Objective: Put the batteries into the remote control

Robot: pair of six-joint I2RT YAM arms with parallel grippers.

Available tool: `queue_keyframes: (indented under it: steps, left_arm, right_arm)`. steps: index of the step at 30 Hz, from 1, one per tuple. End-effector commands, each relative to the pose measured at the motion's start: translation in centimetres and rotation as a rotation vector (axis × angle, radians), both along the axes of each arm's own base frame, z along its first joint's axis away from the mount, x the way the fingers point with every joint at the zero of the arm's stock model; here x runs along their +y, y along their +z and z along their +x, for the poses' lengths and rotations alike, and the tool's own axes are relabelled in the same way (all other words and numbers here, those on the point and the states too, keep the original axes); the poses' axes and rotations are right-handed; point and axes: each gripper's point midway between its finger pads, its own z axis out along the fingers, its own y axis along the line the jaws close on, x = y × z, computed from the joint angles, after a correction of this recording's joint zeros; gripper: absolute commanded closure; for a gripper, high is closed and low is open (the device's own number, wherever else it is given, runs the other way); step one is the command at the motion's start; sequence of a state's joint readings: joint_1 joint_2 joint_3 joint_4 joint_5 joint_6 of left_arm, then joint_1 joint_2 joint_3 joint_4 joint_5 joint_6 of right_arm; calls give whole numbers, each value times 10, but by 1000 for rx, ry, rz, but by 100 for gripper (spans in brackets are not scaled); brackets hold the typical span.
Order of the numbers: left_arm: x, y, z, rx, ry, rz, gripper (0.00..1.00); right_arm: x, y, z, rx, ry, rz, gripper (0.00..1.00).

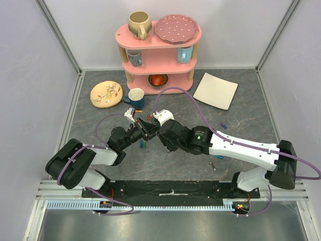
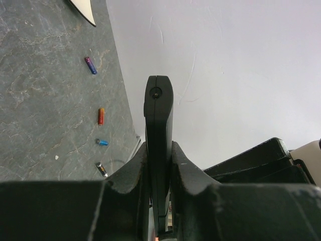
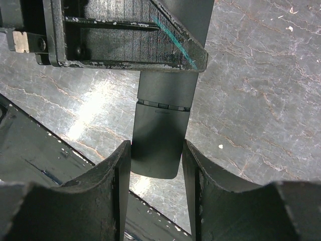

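Remote control is held clamped in the left claw, above the table, near the blue mug; its end is flanked closely by the right claw, contact not discernible.

I see pale walls on three sides, a grey marbled desk — pink three-tier shelf at the far edge.
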State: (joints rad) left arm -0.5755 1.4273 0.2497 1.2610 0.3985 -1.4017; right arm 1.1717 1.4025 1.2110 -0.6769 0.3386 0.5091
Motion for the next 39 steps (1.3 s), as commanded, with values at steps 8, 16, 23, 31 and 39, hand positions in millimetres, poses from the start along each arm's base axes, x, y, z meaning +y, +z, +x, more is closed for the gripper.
queue_keyframes:
  steps: [8,16,23,31,39]
  left_arm:
    - [-2,13,6,-75,22,21,98]
    - [-4,9,10,-69,24,38,98]
    - [-3,8,10,-75,27,45,98]
    - [23,5,1,-74,65,49,98]
    - [33,8,-29,-132,-1,133,98]
  right_arm:
    - [0,30,-1,-35,-1,82,58]
    - [-8,36,-3,-41,-10,104,59]
    - [-15,37,-1,-59,-31,99,59]
    - [-84,14,38,-78,-224,42,58]
    - [-113,-62,88,20,-377,20,59]
